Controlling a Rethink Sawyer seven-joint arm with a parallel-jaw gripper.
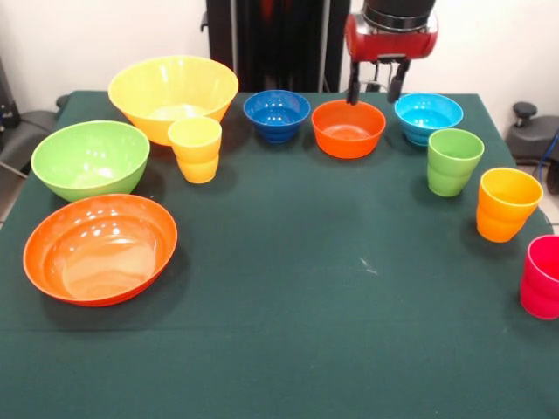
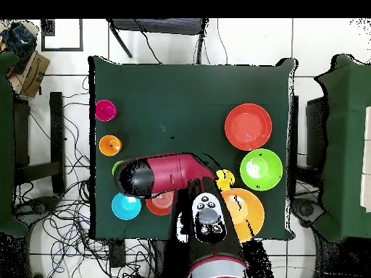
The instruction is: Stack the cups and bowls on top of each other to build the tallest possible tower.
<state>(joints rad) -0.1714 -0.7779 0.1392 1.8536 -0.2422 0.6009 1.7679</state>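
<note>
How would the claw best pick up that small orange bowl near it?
Probably by the rim, from straight above: the small orange bowl sits upright and open, too wide to span. The open claw is not above its rim yet, but there one finger could go inside, one outside.

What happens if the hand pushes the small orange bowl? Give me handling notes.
The small orange bowl looks like glossy, rigid plastic, so it probably slides on the green cloth rather than flexing. It is wide and low, so tipping seems unlikely. Its sheen suggests the open hand could slip.
</note>
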